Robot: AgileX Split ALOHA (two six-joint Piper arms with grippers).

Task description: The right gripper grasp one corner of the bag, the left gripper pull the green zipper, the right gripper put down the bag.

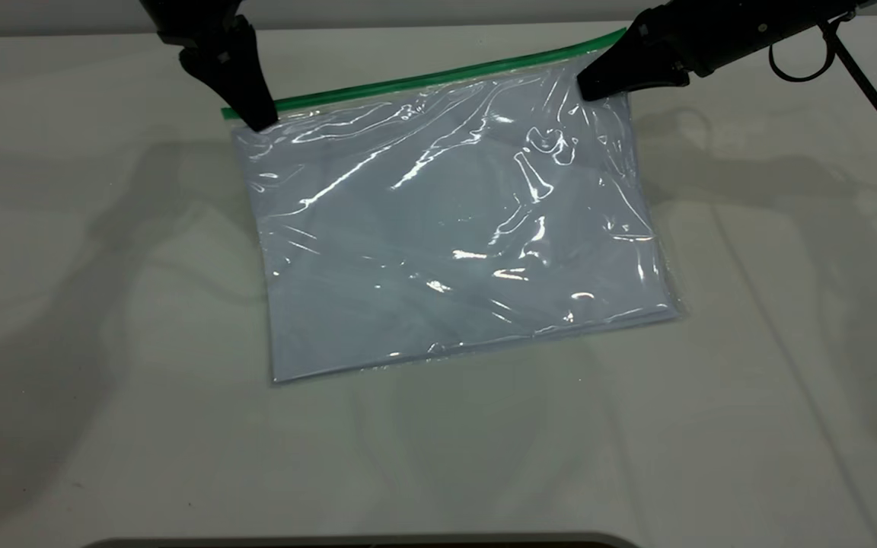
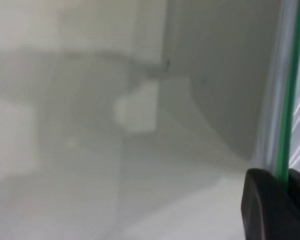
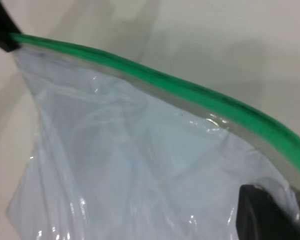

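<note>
The bag (image 1: 454, 228) is a clear pouch with white sheets, its near edge resting on the table and its far edge raised. The green zipper (image 1: 438, 76) runs along that far edge. My right gripper (image 1: 587, 87) is shut on the bag's far right corner, just below the zipper. My left gripper (image 1: 259, 122) is shut on the zipper's left end. In the left wrist view the green strip (image 2: 289, 100) runs down between the black fingers (image 2: 262, 210). The right wrist view shows the zipper (image 3: 190, 92), the bag (image 3: 130, 165) and one finger (image 3: 270, 215) on the plastic.
The white table (image 1: 103, 380) surrounds the bag. The right arm's black cable (image 1: 865, 84) hangs at the far right. A dark rim (image 1: 362, 542) lies along the table's near edge. The left gripper also shows far off in the right wrist view (image 3: 2, 35).
</note>
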